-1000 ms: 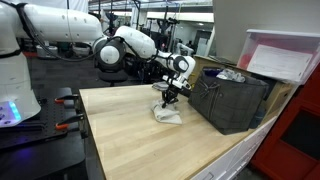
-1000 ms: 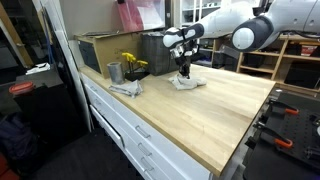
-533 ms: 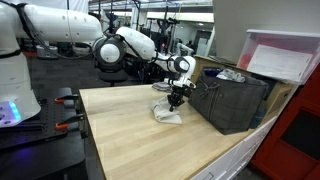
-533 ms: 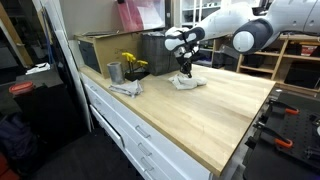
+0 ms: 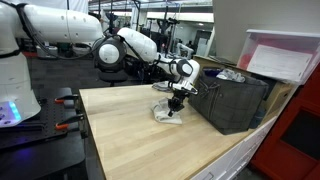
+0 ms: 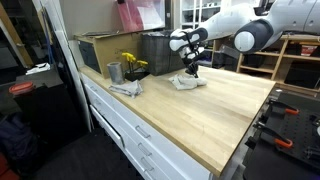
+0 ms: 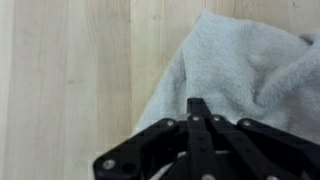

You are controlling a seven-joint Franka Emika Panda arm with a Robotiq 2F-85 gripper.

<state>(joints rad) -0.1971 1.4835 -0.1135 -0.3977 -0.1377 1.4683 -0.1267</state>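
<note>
A pale wooden benchtop (image 5: 125, 135) is carrying a crumpled grey cloth (image 7: 240, 60), lying directly beneath the fingertips. The gripper (image 7: 197, 103) is hovering, fingers pressed fully together, gripping nothing.

Even indoor light, soft low-res pics
Ext. views: bench (image 5: 130, 130) bright, bg dim at left. Wrist view blurry; claw (image 7: 197, 103) out of focus bottom centre, cloth (image 7: 250, 60) washed out upper right.
</note>
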